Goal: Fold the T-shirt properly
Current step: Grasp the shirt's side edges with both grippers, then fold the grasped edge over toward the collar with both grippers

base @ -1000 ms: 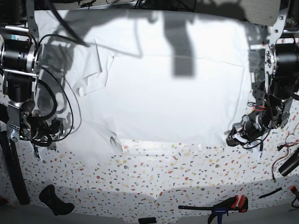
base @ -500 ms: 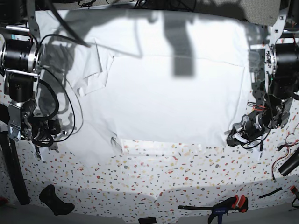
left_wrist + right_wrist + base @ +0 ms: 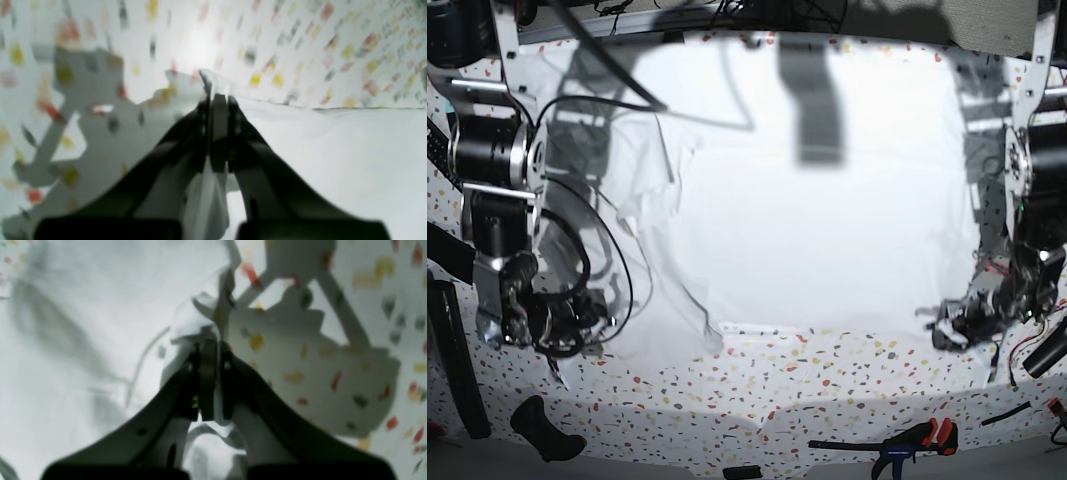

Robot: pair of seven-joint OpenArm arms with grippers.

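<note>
T-shirt (image 3: 827, 220): thin white cloth, matt, soft, smooth over the middle, creased and rumpled at its corners. Table (image 3: 827, 375): hard smooth top, white with a terrazzo-like speckle of red, yellow and dark flecks, faint sheen. Left gripper (image 3: 218, 100) and right gripper (image 3: 208, 346): black, matt, plastic-looking fingers.

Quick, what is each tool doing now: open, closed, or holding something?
Left tool: closed, pinching an edge of the T-shirt.
Right tool: closed, gripping a bunched fold of the T-shirt.
</note>
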